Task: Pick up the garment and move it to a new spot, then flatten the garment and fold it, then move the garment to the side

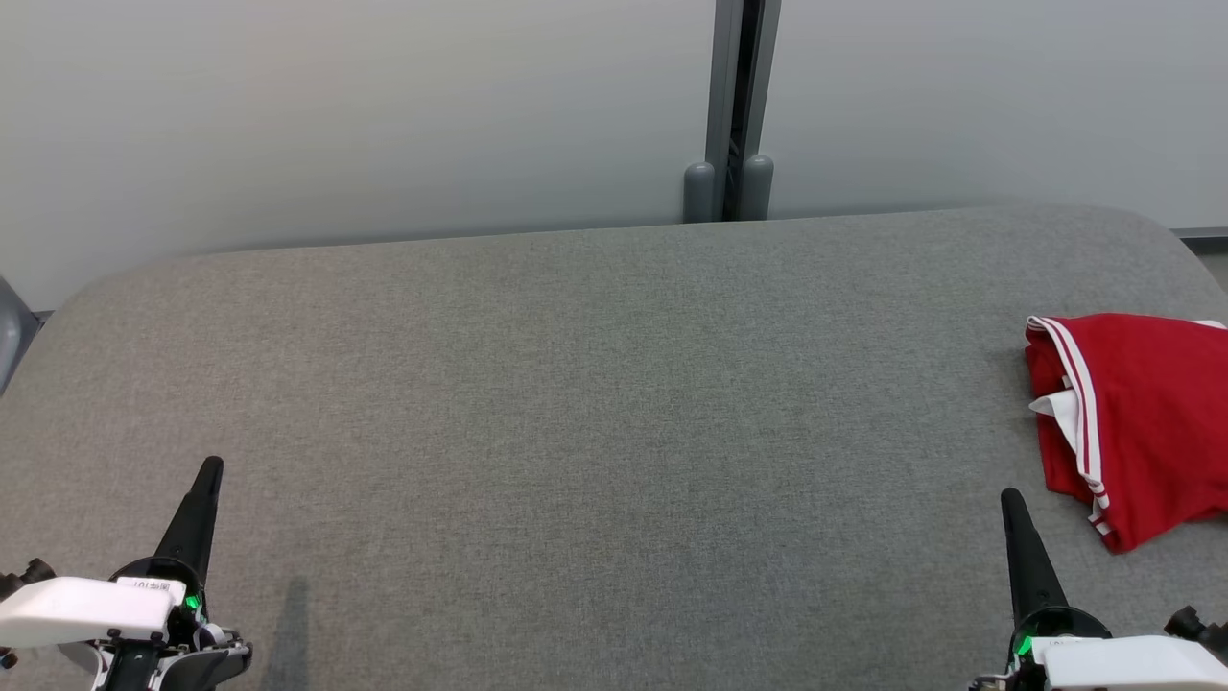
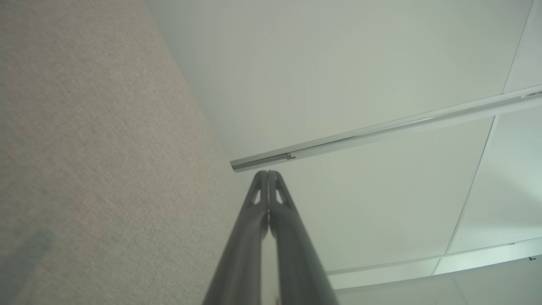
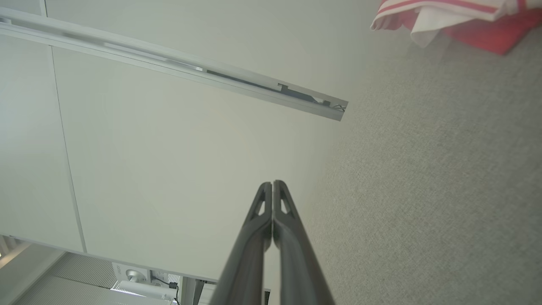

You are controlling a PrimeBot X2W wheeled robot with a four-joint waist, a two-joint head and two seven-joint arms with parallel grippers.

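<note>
The garment (image 1: pixel 1137 422) is red with white stripes along its edges and lies in a compact folded bundle at the right edge of the grey padded table (image 1: pixel 576 403). In the right wrist view the garment (image 3: pixel 465 21) sits in the top right corner. My right gripper (image 1: pixel 1009 499) is shut and empty near the front right, a short way below and left of the bundle. Its fingers (image 3: pixel 292 237) are pressed together. My left gripper (image 1: pixel 211 467) is shut and empty at the front left, far from the garment. Its fingers (image 2: pixel 250 220) touch along their length.
A pale wall with a grey vertical post (image 1: pixel 734 115) stands behind the table's far edge. The table corners are rounded. A grey object (image 1: pixel 11 331) pokes in at the left edge of the head view.
</note>
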